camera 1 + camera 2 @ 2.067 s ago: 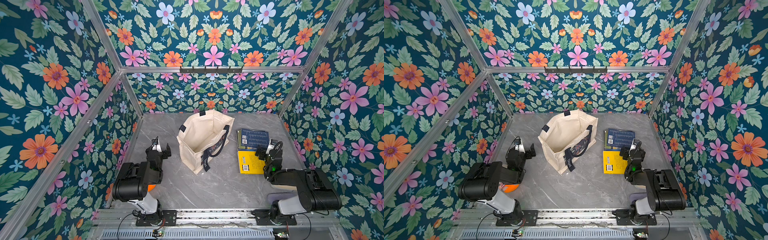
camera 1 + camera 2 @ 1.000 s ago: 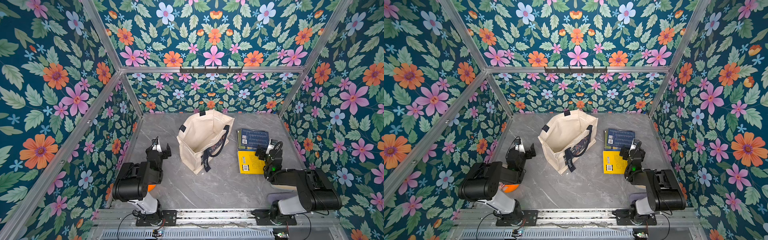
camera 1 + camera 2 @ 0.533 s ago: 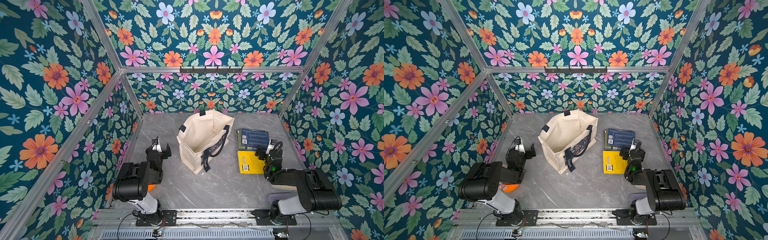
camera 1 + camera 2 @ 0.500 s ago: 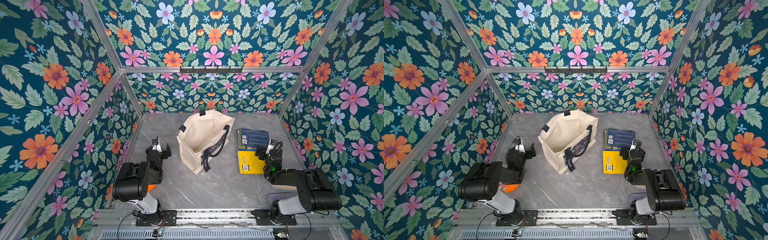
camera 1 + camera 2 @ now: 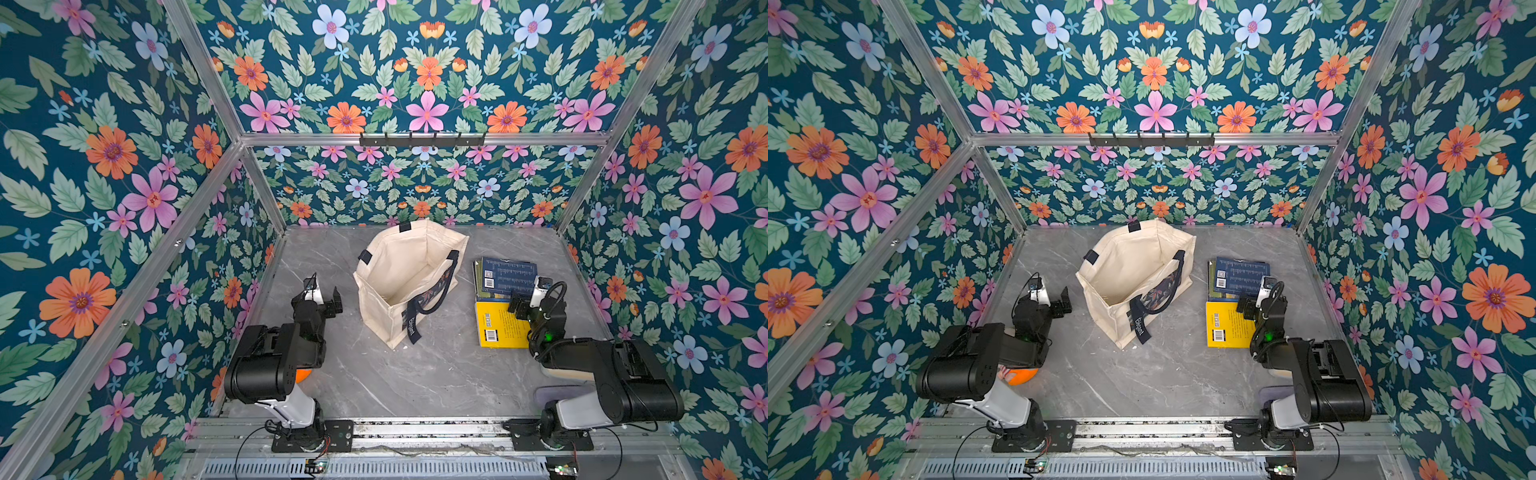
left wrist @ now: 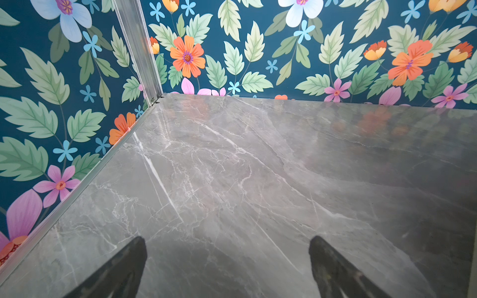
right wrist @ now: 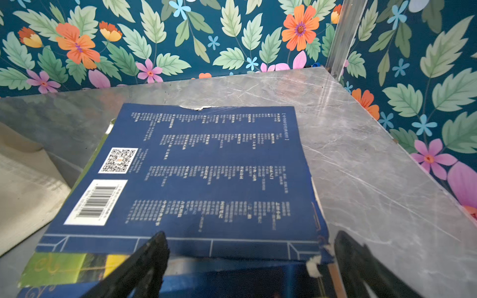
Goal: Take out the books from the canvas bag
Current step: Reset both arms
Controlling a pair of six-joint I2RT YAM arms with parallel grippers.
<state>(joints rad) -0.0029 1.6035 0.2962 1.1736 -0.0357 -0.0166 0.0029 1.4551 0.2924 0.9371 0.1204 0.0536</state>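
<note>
The cream canvas bag (image 5: 399,270) (image 5: 1129,266) stands open at mid-table in both top views, and only bare lining shows inside it. To its right lie the books: a dark blue stack (image 5: 505,274) (image 5: 1239,272) and, nearer the front, a yellow one (image 5: 498,330) (image 5: 1225,328). My right gripper (image 5: 528,296) (image 5: 1255,298) hovers open over the stack's near edge; the right wrist view shows the top blue book (image 7: 206,175) just beyond the gripper (image 7: 250,237). My left gripper (image 5: 324,293) (image 5: 1052,297) (image 6: 227,242) is open over bare marble left of the bag.
Floral walls close in the grey marble table (image 5: 415,374) on three sides. A black hook rail (image 5: 422,139) runs along the back wall. An orange object (image 5: 302,375) (image 5: 1021,376) lies under the left arm. The bag's side (image 7: 20,180) shows in the right wrist view.
</note>
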